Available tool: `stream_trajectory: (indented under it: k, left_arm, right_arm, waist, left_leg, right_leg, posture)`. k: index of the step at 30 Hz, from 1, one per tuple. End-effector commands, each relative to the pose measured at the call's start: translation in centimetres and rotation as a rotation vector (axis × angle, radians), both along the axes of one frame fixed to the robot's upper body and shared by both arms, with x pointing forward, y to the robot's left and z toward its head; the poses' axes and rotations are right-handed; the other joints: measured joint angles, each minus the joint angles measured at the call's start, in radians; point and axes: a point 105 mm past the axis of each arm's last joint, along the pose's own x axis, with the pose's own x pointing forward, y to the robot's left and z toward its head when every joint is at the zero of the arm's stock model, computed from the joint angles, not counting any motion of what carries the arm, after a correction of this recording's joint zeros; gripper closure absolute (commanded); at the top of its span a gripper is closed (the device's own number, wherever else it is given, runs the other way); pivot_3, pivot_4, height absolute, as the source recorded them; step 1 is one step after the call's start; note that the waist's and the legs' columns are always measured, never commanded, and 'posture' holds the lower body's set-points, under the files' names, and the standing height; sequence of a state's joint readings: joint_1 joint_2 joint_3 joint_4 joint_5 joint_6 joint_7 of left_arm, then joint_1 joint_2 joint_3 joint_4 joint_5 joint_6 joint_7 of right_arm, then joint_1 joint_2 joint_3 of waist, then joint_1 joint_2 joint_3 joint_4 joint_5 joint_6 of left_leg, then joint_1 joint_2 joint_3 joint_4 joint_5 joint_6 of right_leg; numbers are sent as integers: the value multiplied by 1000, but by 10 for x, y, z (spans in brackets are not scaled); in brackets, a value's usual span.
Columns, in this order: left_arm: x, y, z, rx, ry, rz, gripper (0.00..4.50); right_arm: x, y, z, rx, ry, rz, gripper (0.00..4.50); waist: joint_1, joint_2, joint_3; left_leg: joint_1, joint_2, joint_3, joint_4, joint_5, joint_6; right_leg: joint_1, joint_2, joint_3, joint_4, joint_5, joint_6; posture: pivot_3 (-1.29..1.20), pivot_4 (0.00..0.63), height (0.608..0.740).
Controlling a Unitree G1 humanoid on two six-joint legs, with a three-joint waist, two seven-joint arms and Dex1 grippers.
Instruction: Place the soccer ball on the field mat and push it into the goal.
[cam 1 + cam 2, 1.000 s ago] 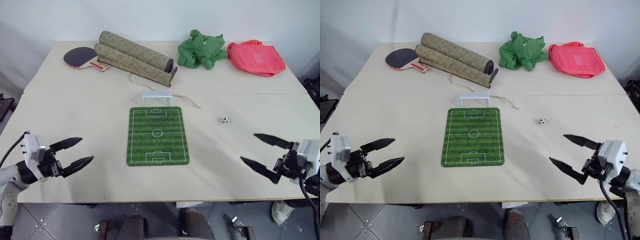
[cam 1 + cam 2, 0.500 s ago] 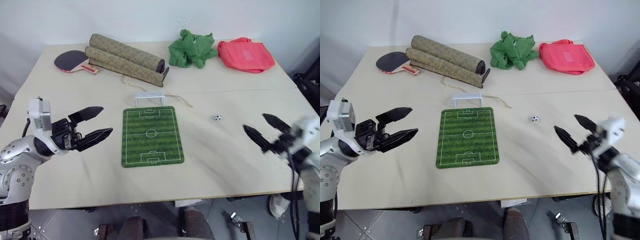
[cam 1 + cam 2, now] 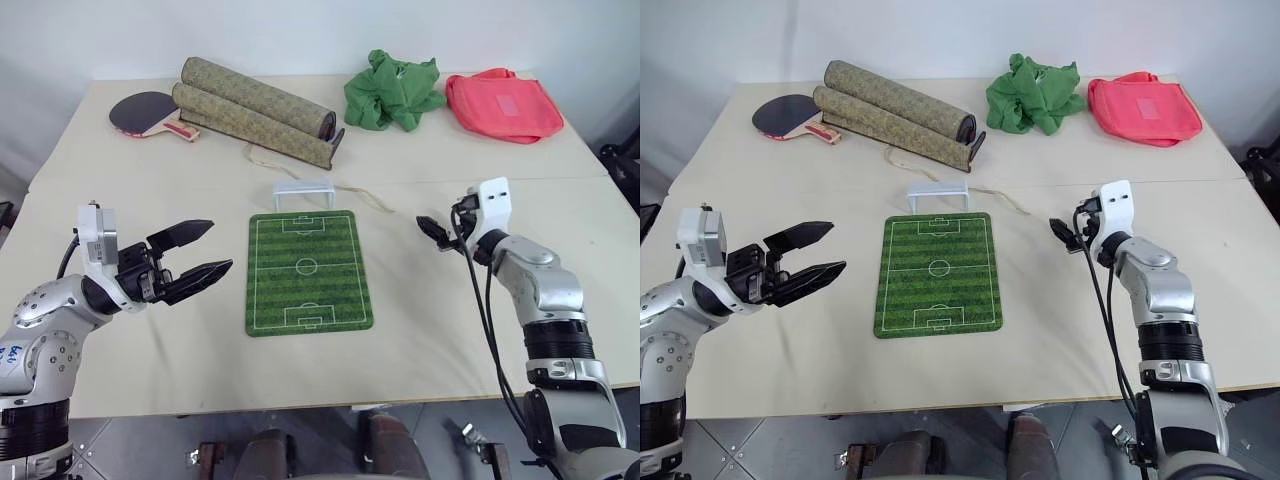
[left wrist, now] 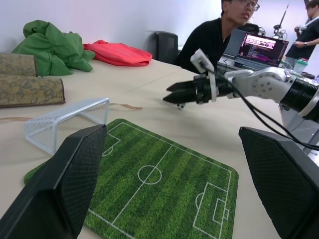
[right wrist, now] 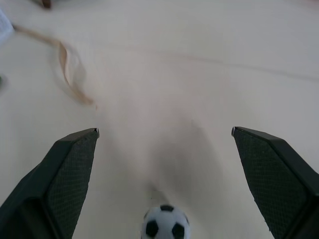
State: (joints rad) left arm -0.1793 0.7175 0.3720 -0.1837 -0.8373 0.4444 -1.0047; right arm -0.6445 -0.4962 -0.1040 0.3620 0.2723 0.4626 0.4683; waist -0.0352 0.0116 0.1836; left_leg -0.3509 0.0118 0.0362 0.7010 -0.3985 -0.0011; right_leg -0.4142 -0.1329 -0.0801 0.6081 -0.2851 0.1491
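My right tool (image 5: pixel 164 149) spread wide straddles the soccer ball (image 5: pixel 166 222); from my head, the tool hides it.

In the right wrist view the soccer ball (image 5: pixel 166 222) sits low between the spread fingers (image 5: pixel 65 169), its underside cut off at the picture's edge. From the head views those fingers hide it. The string (image 5: pixel 70 74) beyond is blurred.

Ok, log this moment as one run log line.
right gripper: open, around ball | ball: on table, off mat | left gripper: open, empty
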Motion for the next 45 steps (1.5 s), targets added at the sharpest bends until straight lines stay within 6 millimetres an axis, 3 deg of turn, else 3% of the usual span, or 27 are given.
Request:
stream_trajectory:
  k: [1, 6, 17, 20, 24, 27, 31, 36, 45]
  left_arm:
    - [-6, 2, 4, 7, -32, 12, 0]
    - [-7, 5, 4, 9, -30, 23, 0]
    - [-6, 6, 4, 13, -25, 25, 0]
    - [-7, 8, 2, 16, -17, 29, 0]
    - [-10, 18, -10, 56, -3, 38, 0]
    - [-13, 27, -23, 102, -7, 42, 0]
    - [-22, 34, -45, 184, 12, -7, 0]
    - [-38, 32, -63, 293, -2, -115, 0]
    - [-41, 30, -71, 311, -7, -125, 0]
  right_arm:
    - [1, -5, 6, -15, -30, -14, 32]
    - [-6, 0, -5, -15, -12, 20, 32]
    - [-12, 4, -11, 13, -60, 41, 3682]
    - [-13, 14, -1, 57, -117, 106, 3669]
    - [-49, 88, 48, 108, -304, 617, 3669]
    - [-70, 122, 44, 20, -274, 865, 3669]
    - [-100, 175, 13, -156, -115, 1173, 3669]
    - [-117, 195, -21, -299, -52, 1315, 3669]
    - [-105, 207, -30, -281, -53, 1255, 3669]
  waist:
    - [-2, 0, 0]
    - [2, 0, 0]
    - [1, 0, 0]
    - [0, 0, 0]
    - [-7, 0, 0]
    - [-18, 0, 0]
    - [-20, 0, 0]
    - [-15, 0, 0]
    - [-20, 0, 0]
  left_leg:
    - [0, 0, 0, 0, 0, 0]
    - [0, 1, 0, 2, 0, 0]
    - [0, 1, 1, 3, 0, 0]
    - [0, 1, 1, 4, 0, 0]
    - [0, 2, 1, 4, 0, 0]
    - [1, 2, 1, 3, 0, -1]
    - [1, 2, 1, 5, 0, -1]
    - [0, 1, 0, 6, 0, 0]
    - [0, 2, 0, 7, 0, 0]
  right_leg:
    - [0, 0, 0, 0, 0, 0]
    - [0, 0, 0, 0, 0, 0]
    - [1, 0, 0, 1, 0, 0]
    - [1, 0, 0, 1, 0, 0]
    - [0, 1, 0, 1, 0, 0]
    - [1, 1, 0, 1, 0, 0]
    - [1, 1, 0, 2, 0, 0]
    - [1, 0, -1, 2, 0, 0]
    - [1, 1, -1, 3, 0, 0]
  posture:
    - [0, 150, 740]
    - [0, 150, 740]
    - [0, 150, 740]
    - [0, 150, 740]
    - [0, 150, 740]
    - [0, 150, 740]
    - [0, 150, 740]
    - [0, 150, 740]
    - [0, 150, 740]
